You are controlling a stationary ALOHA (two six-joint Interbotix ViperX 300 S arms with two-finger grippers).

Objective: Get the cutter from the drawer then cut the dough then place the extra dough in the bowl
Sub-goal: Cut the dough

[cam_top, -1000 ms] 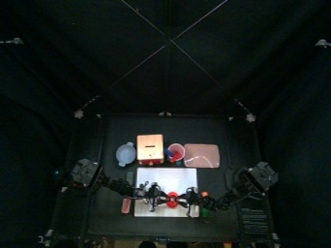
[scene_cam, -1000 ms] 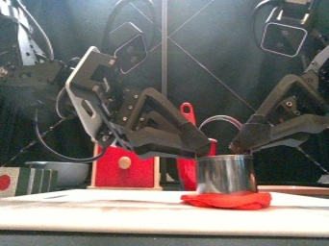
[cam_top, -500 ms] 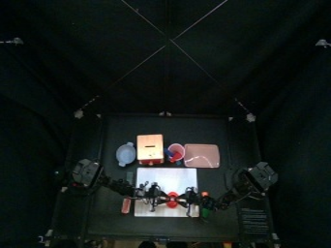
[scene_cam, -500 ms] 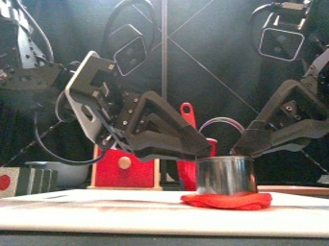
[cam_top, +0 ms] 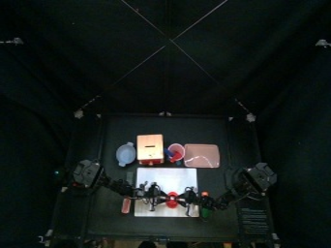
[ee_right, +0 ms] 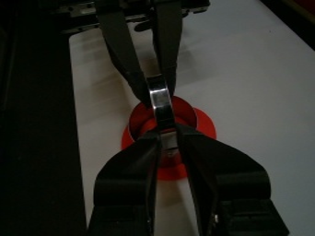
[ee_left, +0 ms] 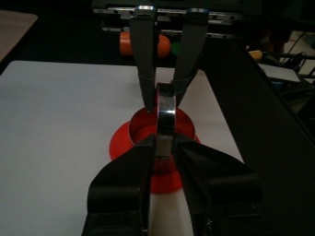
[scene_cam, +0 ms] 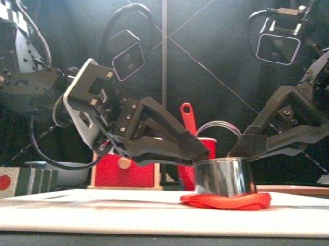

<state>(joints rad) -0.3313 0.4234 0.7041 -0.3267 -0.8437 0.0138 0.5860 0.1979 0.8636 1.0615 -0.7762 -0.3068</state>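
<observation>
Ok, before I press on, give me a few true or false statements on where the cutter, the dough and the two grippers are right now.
1. The cutter stands upright on the red dough. True.
2. The red dough lies straight on the black table. False: it lies on the white cutting board.
3. The left gripper and the right gripper both have their jaws on the cutter's handle, one from each side. True.
4. The left gripper hangs open, clear of the board. False: it is down at the cutter, jaws shut on the handle.
5. The cutter lies tipped on its side. False: its open end faces up.
</observation>
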